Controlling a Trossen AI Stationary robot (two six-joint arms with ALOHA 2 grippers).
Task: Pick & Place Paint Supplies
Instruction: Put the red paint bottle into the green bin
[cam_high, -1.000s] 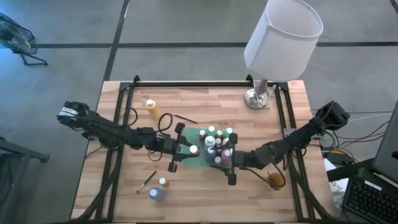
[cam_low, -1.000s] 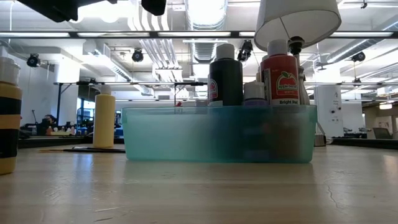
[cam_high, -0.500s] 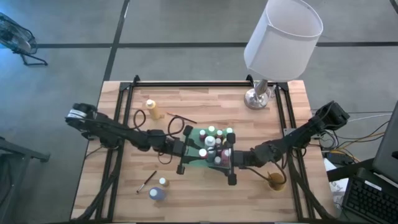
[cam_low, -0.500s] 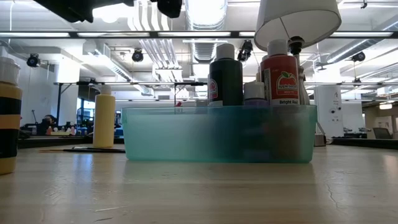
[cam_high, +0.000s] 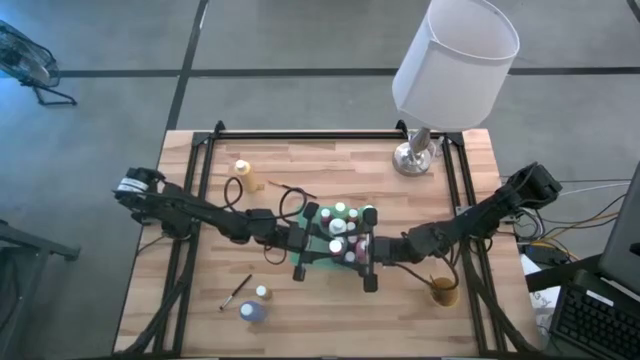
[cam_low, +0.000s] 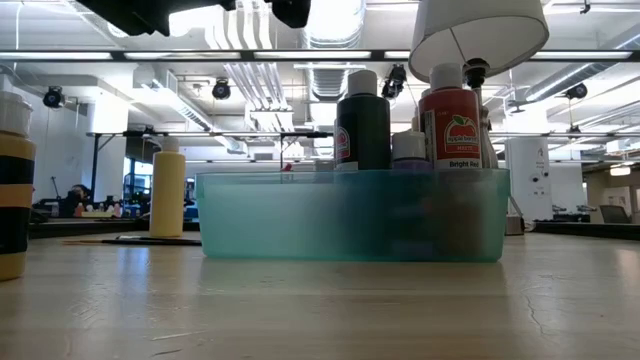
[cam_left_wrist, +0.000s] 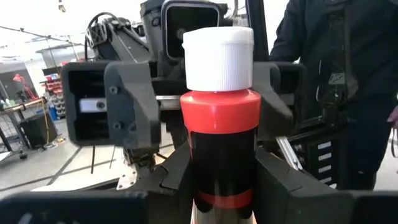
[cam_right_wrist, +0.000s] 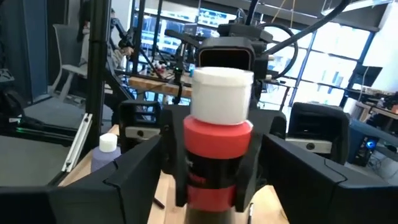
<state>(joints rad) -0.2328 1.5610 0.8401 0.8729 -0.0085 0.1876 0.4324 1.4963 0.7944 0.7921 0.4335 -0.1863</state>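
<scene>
I have brought both arms in over the teal bin near the middle of the bench, because that is where the paint supplies are being gathered: several pale-capped bottles already stand upright inside it, packed close, among them a red bottle with an apple label and a dark bottle.

My left end effector comes at the bin from nine o'clock and clasps a red-shouldered, white-capped paint bottle upright between its fingers; keeping the bottle vertical lets it drop into a gap among the others without tipping them.

My right end effector faces it from three o'clock. Its fingers stand spread wide to either side of that same bottle, and I cannot tell whether they touch it, so I judge it released, a guard rather than a grip.

Still out on the bench: a yellow bottle toward ten o'clock, a blue-grey bottle and a small white-capped one toward seven o'clock, and a thin brush beside them.
</scene>
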